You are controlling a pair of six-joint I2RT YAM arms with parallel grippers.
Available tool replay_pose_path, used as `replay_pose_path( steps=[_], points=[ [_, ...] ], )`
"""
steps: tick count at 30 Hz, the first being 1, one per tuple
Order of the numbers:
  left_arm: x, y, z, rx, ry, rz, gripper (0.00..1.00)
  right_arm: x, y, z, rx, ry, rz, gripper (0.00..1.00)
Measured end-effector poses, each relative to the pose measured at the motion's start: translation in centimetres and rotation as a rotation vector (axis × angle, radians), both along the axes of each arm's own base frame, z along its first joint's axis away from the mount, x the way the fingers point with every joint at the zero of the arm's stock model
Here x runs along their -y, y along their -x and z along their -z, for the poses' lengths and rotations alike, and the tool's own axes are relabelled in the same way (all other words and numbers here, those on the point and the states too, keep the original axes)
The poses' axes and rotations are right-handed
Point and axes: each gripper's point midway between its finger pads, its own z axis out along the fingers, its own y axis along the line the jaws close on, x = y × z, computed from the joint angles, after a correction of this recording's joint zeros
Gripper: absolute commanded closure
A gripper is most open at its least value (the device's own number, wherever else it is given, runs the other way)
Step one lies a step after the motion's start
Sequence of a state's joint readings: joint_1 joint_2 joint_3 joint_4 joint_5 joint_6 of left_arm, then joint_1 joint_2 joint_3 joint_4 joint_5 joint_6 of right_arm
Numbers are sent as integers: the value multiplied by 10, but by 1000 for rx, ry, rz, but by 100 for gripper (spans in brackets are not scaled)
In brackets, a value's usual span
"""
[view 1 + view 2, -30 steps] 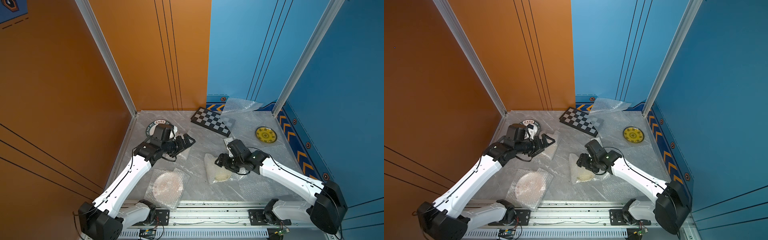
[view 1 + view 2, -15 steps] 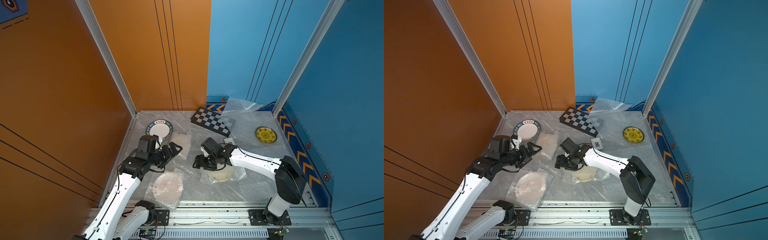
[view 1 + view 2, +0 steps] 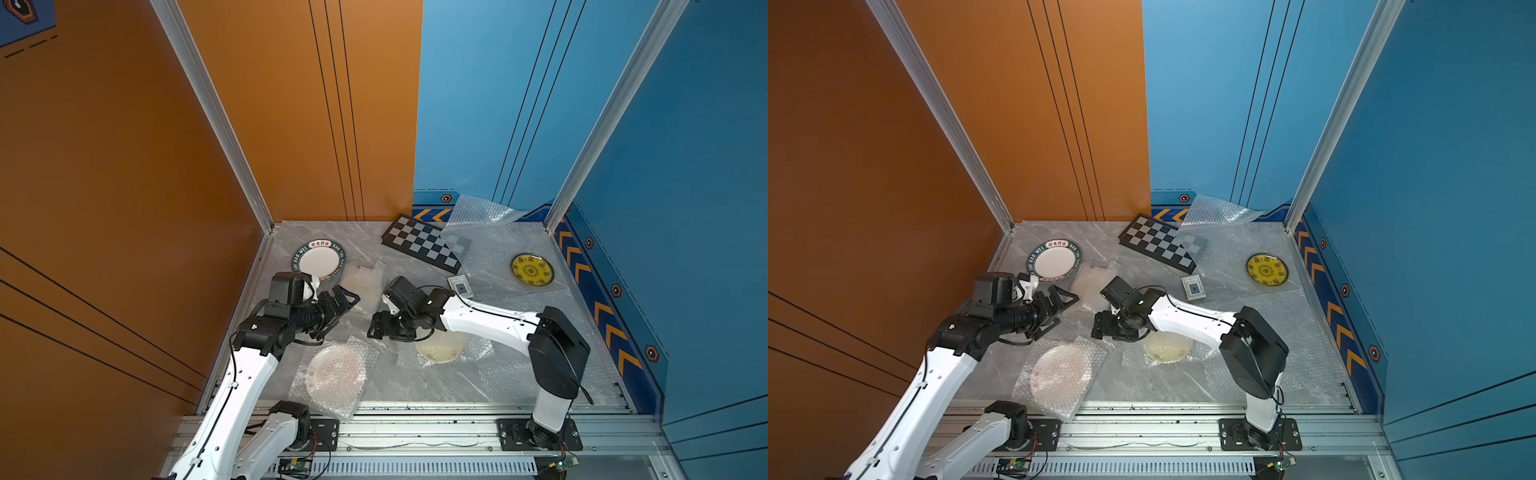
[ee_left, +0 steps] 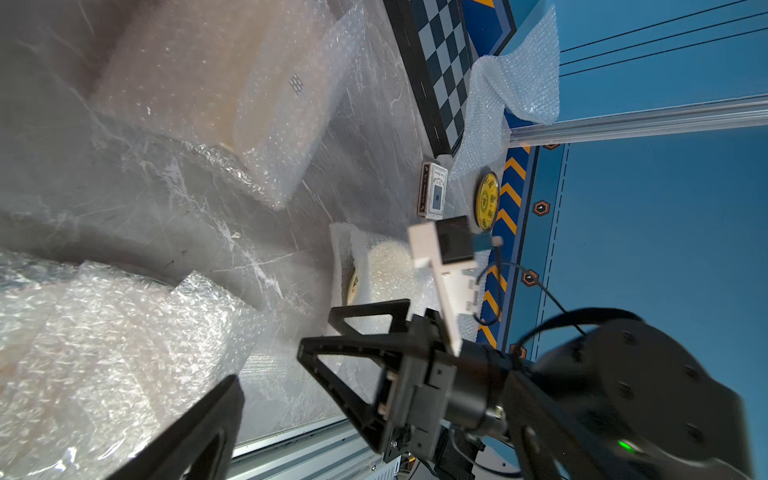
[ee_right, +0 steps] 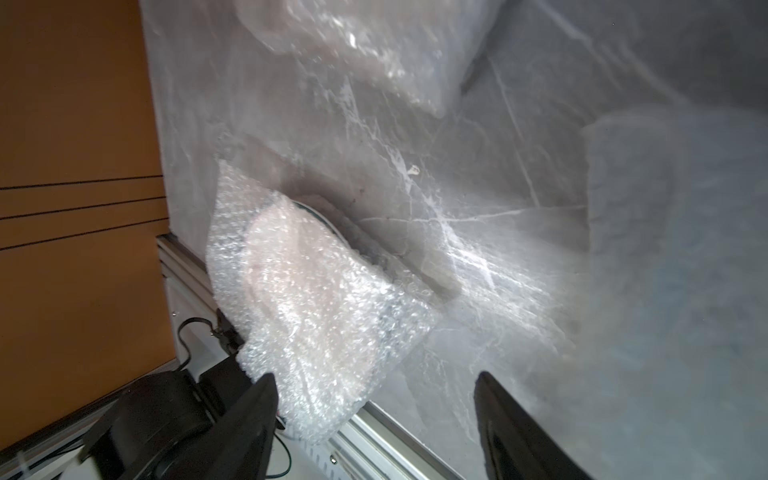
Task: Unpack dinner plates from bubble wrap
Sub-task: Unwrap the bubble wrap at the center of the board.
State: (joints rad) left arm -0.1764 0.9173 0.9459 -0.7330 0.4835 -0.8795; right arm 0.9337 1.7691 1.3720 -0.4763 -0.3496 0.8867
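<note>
Plate (image 3: 336,370) wrapped in bubble wrap (image 3: 328,405) sits near the counter's (image 3: 415,388) front edge, left hand (image 3: 345,305) and right hand (image 3: 374,327) both spread empty, so a sloppy tug might drag it right off.

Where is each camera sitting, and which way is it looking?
Top views: high over the front rail, looking down at the table; the left arm, right arm, and the open left end effector and right end effector show.
Left wrist: on the left arm, looking across the table toward the blue wall; both own fingers and the right arm show.
Right wrist: on the right arm, looking toward the orange wall; its two fingers show.
Shared: all views show the wrapped plate.
</note>
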Motion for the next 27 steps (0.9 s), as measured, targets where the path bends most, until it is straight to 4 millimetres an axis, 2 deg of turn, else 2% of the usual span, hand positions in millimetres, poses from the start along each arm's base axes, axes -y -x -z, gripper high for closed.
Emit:
replay_pose_path(
  steps=[2, 3, 5, 8, 12, 16, 18, 21, 27],
  points=[
    [7, -3, -1, -6, -2, 24, 2, 13, -7, -35, 53, -56, 33, 24],
    [12, -3, -1, -7, -3, 40, 2, 25, -10, -55, 81, -88, 57, 24],
    [24, -5, -2, -6, -6, 82, 2, 53, -12, -80, 120, -125, 109, 24],
    [46, -7, 0, -7, -11, 149, 2, 106, -10, -92, 145, -112, 206, 24],
    [72, -14, 3, -9, -16, 208, 2, 173, 4, -84, 122, -22, 327, 24],
    [89, -22, 4, -5, -13, 240, 2, 227, 21, -59, 54, 67, 430, 23],
    [94, -25, 4, -4, -12, 249, 2, 239, 29, -44, 12, 112, 442, 23],
    [99, -29, 3, 3, -10, 253, 2, 244, 35, -25, -39, 173, 426, 24],
    [100, -31, 1, 15, -6, 254, 2, 241, 26, -1, -90, 235, 396, 26]
  ],
)
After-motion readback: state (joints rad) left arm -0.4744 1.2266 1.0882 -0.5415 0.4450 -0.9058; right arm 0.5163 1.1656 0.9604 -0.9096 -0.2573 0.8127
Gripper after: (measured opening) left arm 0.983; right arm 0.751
